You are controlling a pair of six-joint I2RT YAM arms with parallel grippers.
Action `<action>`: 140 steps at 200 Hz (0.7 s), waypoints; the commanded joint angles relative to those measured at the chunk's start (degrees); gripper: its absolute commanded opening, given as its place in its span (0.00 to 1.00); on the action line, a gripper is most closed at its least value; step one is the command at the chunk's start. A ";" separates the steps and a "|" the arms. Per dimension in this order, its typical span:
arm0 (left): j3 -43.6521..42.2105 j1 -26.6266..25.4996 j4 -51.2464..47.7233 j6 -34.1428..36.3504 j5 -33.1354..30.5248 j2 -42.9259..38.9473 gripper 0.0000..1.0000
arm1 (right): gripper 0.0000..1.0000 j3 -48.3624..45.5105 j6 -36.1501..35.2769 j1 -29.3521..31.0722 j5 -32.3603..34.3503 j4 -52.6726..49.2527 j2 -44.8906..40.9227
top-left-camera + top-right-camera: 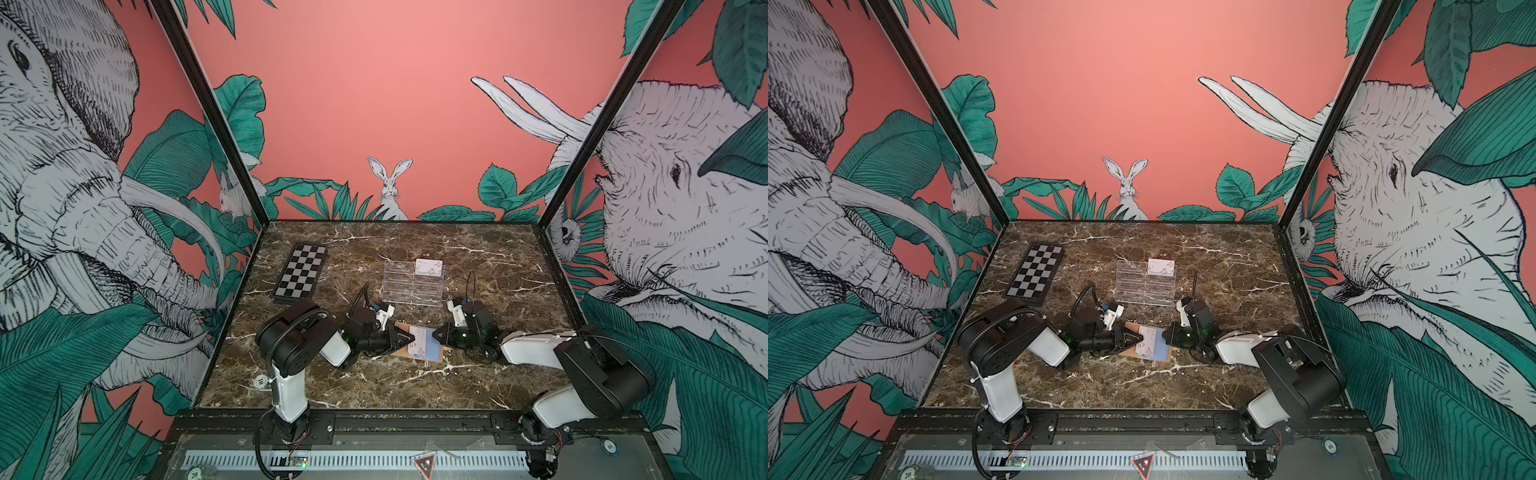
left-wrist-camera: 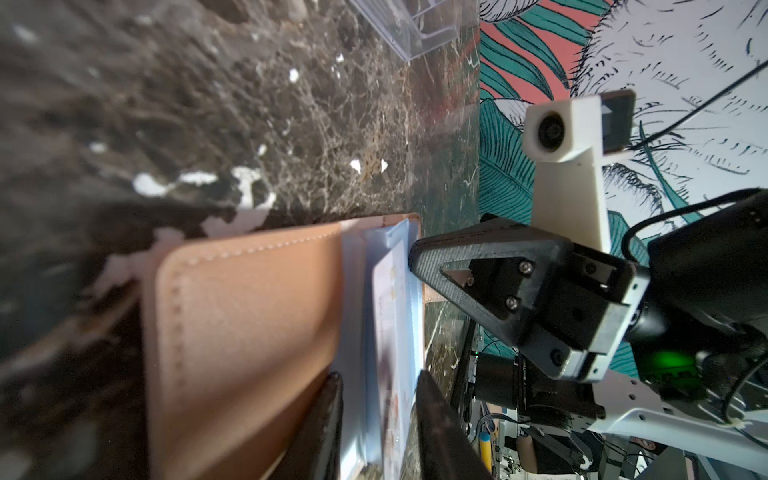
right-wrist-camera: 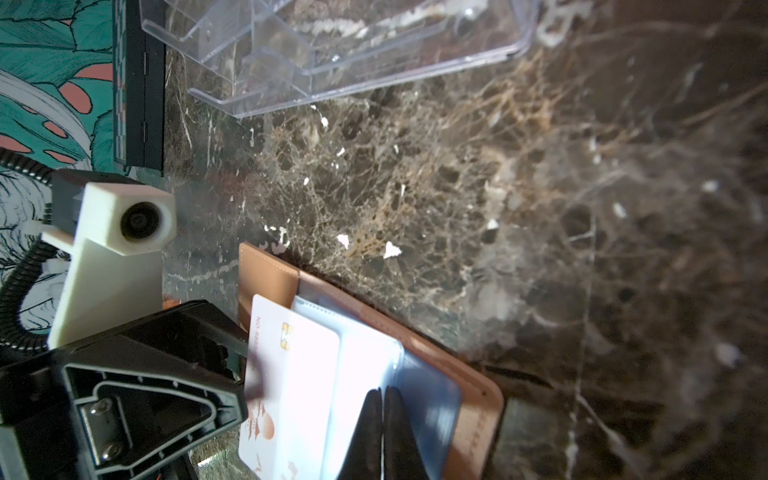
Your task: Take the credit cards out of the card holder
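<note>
Left fingers (image 2: 324,428) straddle a credit card (image 3: 291,374), narrowly apart; right fingers (image 3: 368,440) touch the card holder (image 2: 249,332), closed.

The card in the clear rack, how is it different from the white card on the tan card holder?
The rack card stands upright in the rear tier of the clear rack; the holder card lies flat on the open card holder. The rack card is away from both arms; the holder card sits between the open left gripper and the shut right gripper. Both are whitish with small marks.
</note>
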 commanded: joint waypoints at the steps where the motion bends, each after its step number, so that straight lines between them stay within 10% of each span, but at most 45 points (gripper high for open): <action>1: 0.13 0.21 2.51 -1.21 0.14 1.32 0.32 | 0.07 -0.31 -0.86 0.67 1.07 -4.12 1.05; 140: 1.71 -0.05 -0.36 0.33 0.48 0.73 0.00 | 0.06 0.52 -0.86 0.94 0.92 -4.52 1.62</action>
